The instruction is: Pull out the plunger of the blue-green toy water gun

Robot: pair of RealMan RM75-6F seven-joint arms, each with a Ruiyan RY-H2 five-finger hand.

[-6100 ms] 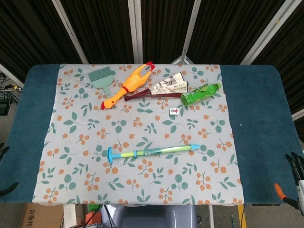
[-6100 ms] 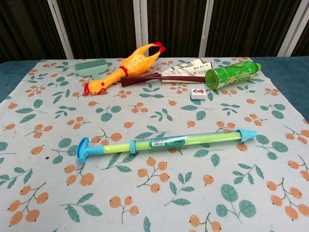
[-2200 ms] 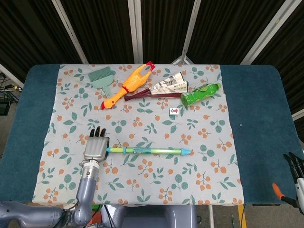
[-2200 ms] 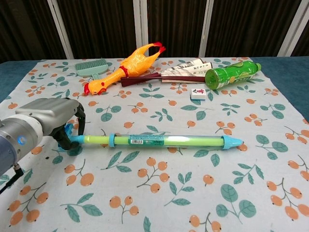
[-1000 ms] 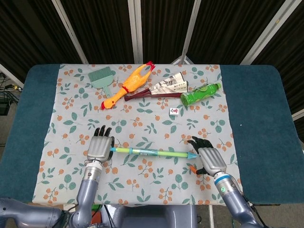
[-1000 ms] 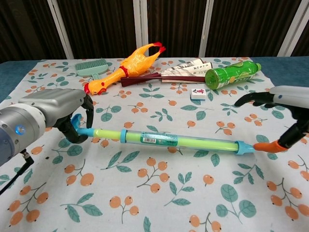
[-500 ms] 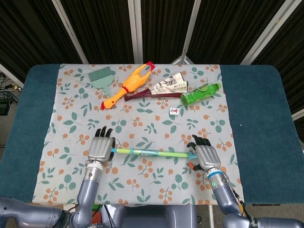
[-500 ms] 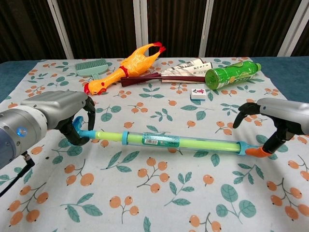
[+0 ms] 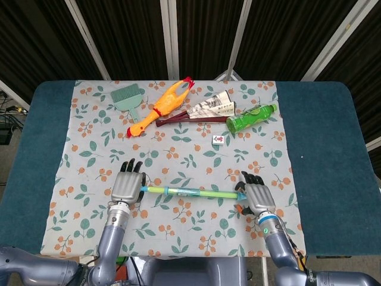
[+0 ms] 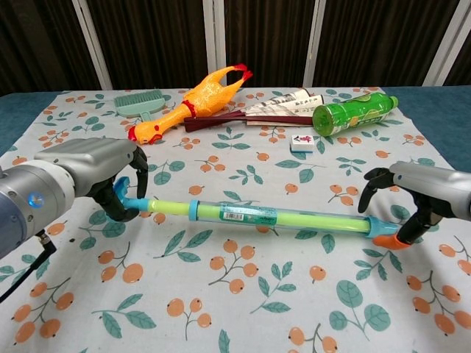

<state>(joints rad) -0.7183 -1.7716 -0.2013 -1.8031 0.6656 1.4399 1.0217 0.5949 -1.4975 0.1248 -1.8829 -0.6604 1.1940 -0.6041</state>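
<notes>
The blue-green toy water gun (image 10: 272, 218) is held level across the cloth, running from 9 to 3 o'clock. Its plunger handle (image 10: 120, 193) is clasped by the left hand (image 10: 103, 179) with fingers (image 10: 137, 158) curled around it. At 3 o'clock the nozzle end is gripped by the right hand (image 10: 412, 193), whose fingers (image 10: 374, 179) arch over the barrel.

Surface (image 9: 321, 149): dark blue, covered by a floral cloth (image 9: 178, 155). Far end, left to right: green brush (image 9: 127, 98); orange rubber chicken (image 9: 162, 107), lying diagonally; folded fan (image 9: 202, 110) with dark red ribs, beside the chicken; green bottle (image 9: 250, 117) on its side. Small white tile (image 9: 219, 140) lies near the bottle.
</notes>
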